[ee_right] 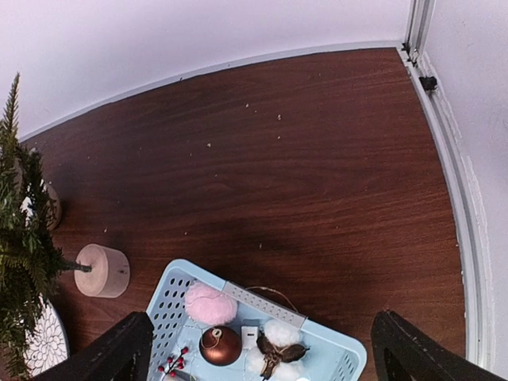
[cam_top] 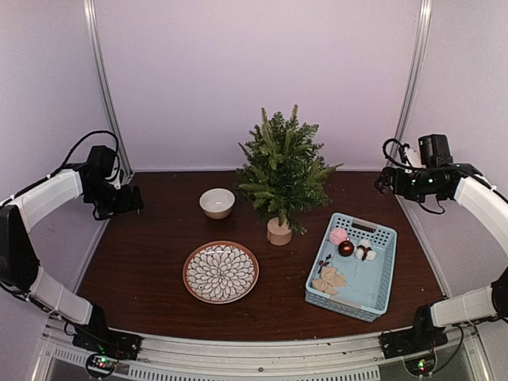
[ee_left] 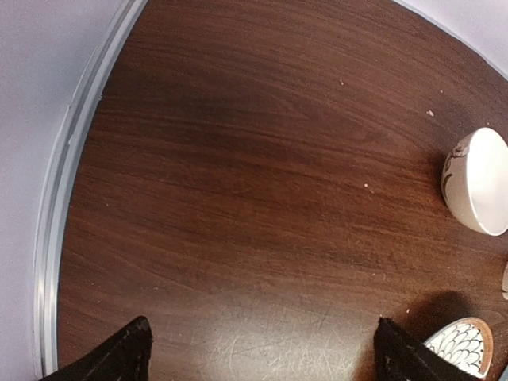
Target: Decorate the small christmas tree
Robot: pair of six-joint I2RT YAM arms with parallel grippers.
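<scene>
Both my left claw (ee_left: 263,353) and right claw (ee_right: 262,349) stand released at the frame's left and right edges, presumably to leave access to the small christmas tree (cam_top: 282,171), upright at upper centre of the surface (cam_top: 151,238), and the ornaments (cam_top: 346,248) staged in the blue basket (cam_top: 379,294), lower right.

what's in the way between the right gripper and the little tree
Nothing visible. The right gripper hovers at the far right, with only bare tabletop between it and the small christmas tree. The blue basket sits nearer the front, off that line.
</scene>
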